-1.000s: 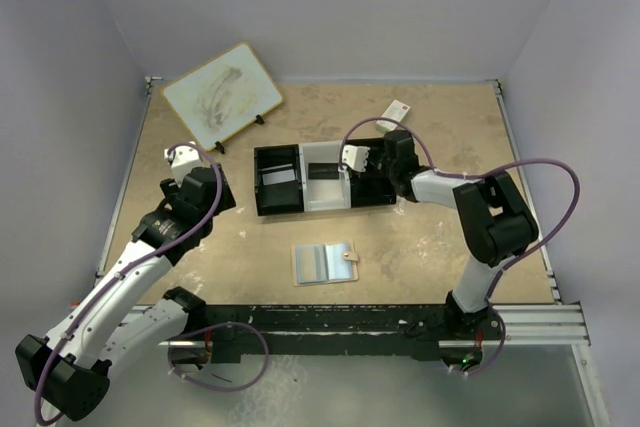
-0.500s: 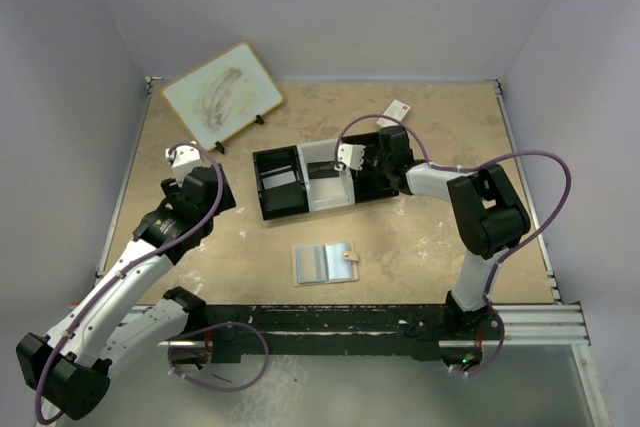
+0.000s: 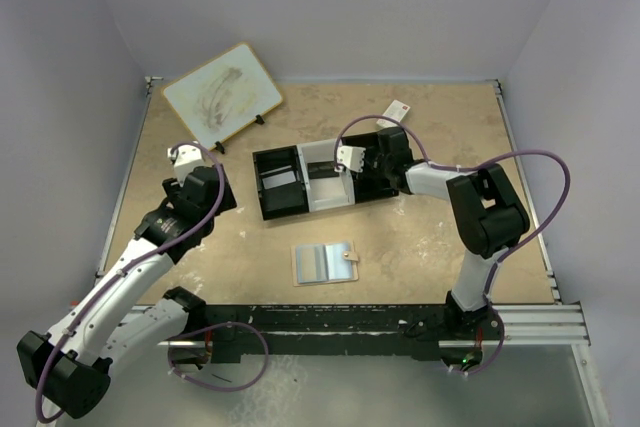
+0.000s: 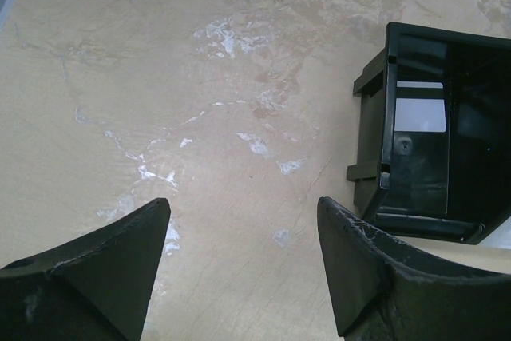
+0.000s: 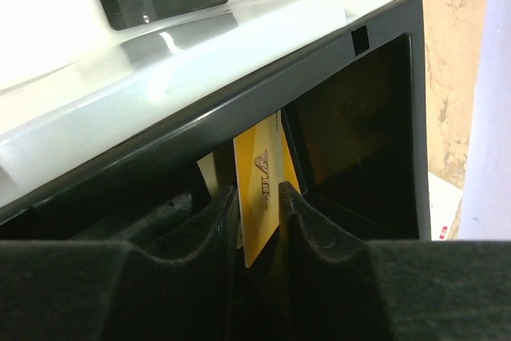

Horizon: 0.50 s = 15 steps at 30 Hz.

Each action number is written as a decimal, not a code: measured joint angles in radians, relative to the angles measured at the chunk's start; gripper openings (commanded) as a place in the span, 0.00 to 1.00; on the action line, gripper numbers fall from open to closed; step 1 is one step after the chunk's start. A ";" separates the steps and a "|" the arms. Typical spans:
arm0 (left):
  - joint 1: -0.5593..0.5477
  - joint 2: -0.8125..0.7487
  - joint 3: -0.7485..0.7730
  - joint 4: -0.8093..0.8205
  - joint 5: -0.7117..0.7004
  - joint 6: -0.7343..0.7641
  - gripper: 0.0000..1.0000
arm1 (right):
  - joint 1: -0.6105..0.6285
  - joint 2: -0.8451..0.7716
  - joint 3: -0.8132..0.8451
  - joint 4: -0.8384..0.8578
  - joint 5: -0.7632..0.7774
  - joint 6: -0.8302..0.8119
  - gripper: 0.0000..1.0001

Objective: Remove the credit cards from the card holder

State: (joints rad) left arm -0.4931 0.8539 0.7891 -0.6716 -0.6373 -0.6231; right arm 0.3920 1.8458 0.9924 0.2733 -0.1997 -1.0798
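Since a second ago the right arm has swung slightly left, and the black-and-white tray has turned a little, its right end now farther back. The right fingers reach down into the tray's right black compartment, only narrowly apart, with a yellow card standing on edge between them. Whether they pinch it or merely flank it, I cannot tell. The left fingers are spread wide and hold nothing, hanging over bare counter just left of the tray. The card holder lies opened flat on the counter, near of the tray and apart from both arms, pale blue inside up.
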 measured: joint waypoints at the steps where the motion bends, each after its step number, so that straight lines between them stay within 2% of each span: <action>1: 0.000 0.000 0.000 0.000 0.001 0.000 0.72 | 0.000 0.000 0.002 -0.006 0.002 0.003 0.37; 15: 0.000 0.018 0.000 0.000 0.013 0.008 0.71 | 0.000 0.000 0.073 -0.128 0.032 0.040 0.42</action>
State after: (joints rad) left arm -0.4931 0.8715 0.7891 -0.6716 -0.6243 -0.6155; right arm 0.3916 1.8458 1.0657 0.1455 -0.1677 -1.0397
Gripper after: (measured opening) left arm 0.715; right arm 0.415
